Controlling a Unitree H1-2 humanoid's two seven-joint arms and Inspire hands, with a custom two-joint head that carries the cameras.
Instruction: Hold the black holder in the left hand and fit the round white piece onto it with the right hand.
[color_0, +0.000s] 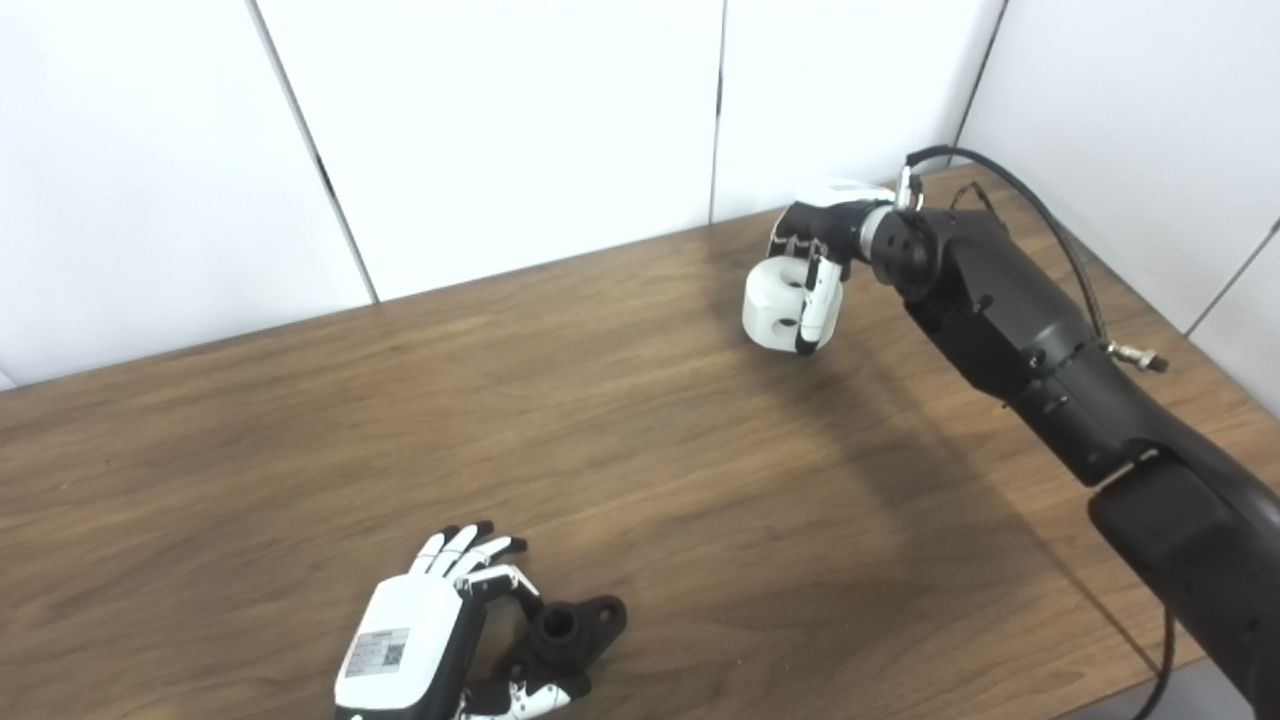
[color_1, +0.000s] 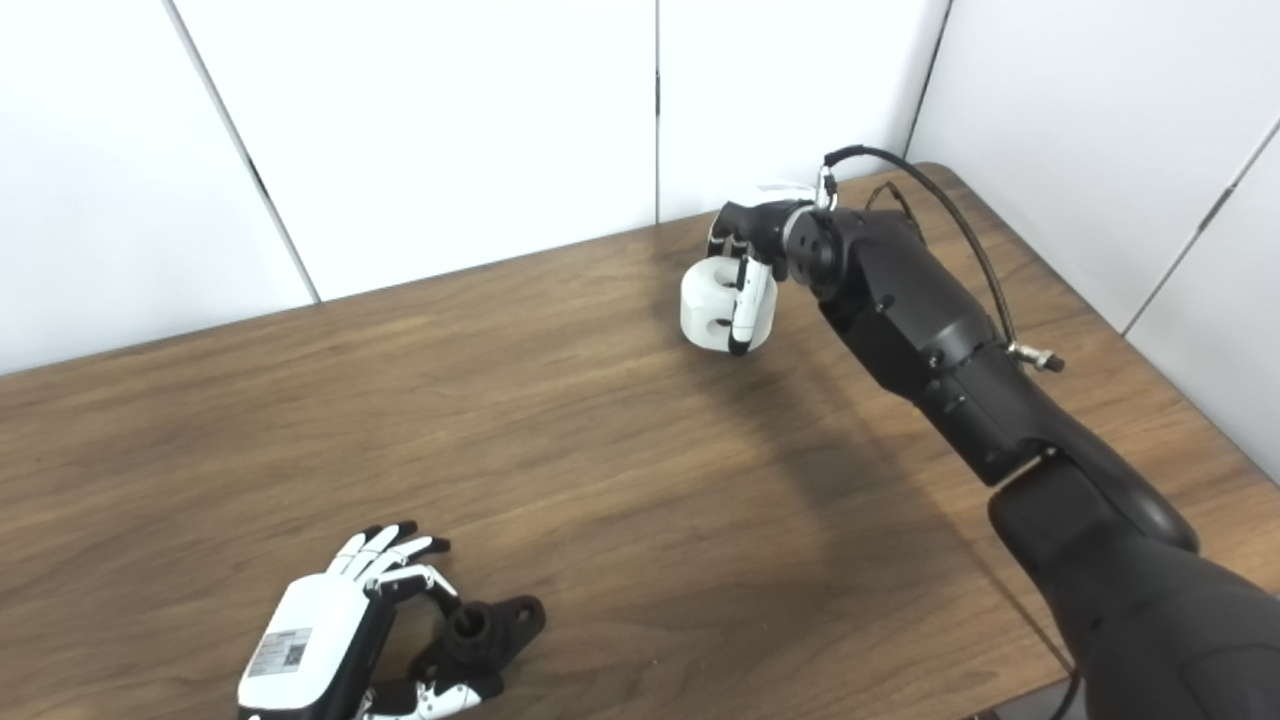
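Note:
The black holder (color_0: 572, 632) lies on the wooden table (color_0: 300, 450) near its front edge, with its round socket facing up. My left hand (color_0: 420, 630) rests just left of it with its fingers spread. The holder sits between the thumb and the nearest curled finger, and no firm grip shows. Far across the table at the back right, my right hand (color_0: 825, 235) is shut on the round white piece (color_0: 778, 305). The piece is a thick ring with small side holes, and it hangs below the palm above the tabletop. In the right eye view the piece (color_1: 712, 305) and the holder (color_1: 490, 628) look the same.
White wall panels (color_0: 500, 120) stand behind the table and along its right side. My right forearm (color_0: 1030, 350) crosses the table's right part with a cable looped over it. Bare wood lies between the two hands.

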